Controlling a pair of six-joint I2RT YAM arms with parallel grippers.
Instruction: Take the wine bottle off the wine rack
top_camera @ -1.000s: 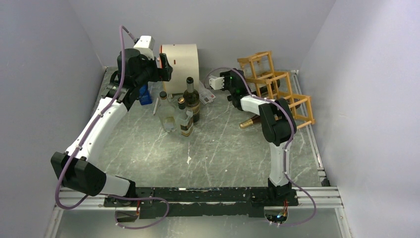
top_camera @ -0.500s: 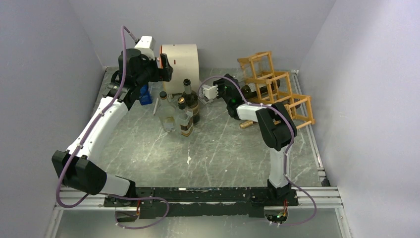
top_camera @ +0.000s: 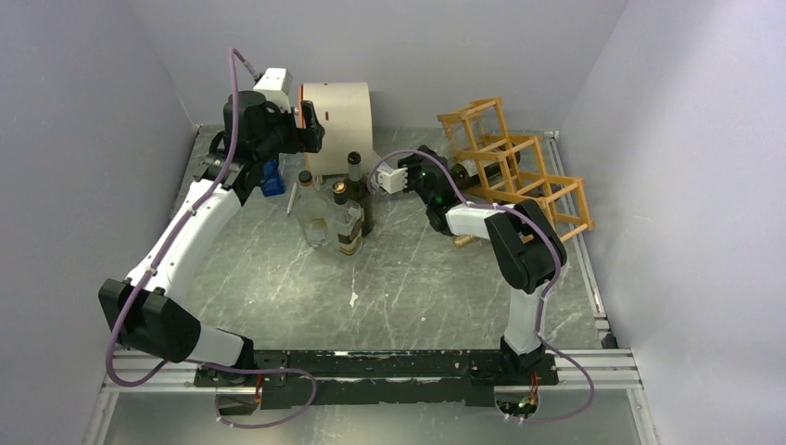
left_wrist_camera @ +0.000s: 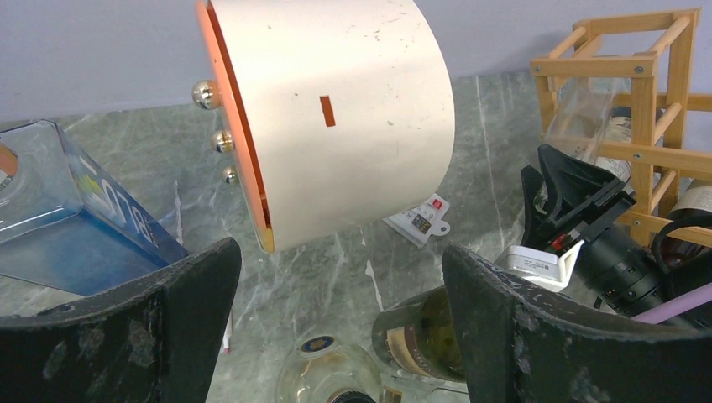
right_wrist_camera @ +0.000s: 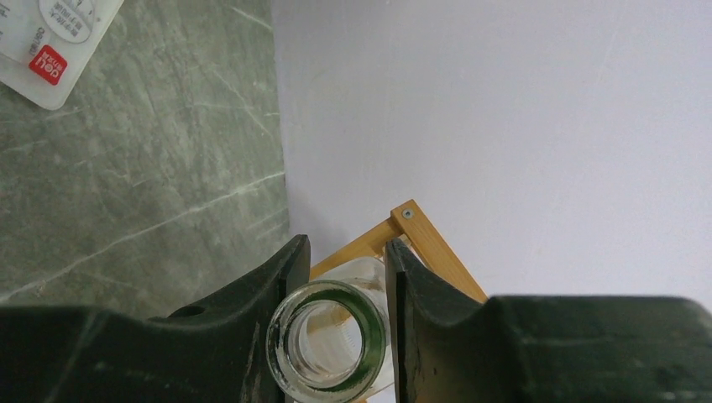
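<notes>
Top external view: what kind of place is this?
Probably a robot test cell: two arms bolted to a rail, plain walls around a marble-look table, wine rack and bottles as props.

The wine rack (left_wrist_camera: 596, 64) is showing bare light wood, smooth and matt, with small metal screws. The wine bottle (right_wrist_camera: 326, 338) is gleaming as clear greenish glass, glossy at the rim. The left gripper (left_wrist_camera: 340, 269) and right gripper (right_wrist_camera: 344, 260) are looking like matt black plastic, the left one scuffed with pale specks. The drum (left_wrist_camera: 336, 109) is appearing smooth and cream, perhaps painted metal, with shiny metal studs (left_wrist_camera: 205, 94). The table (right_wrist_camera: 126, 168) is presenting grey-green veined stone with a dull sheen.
</notes>
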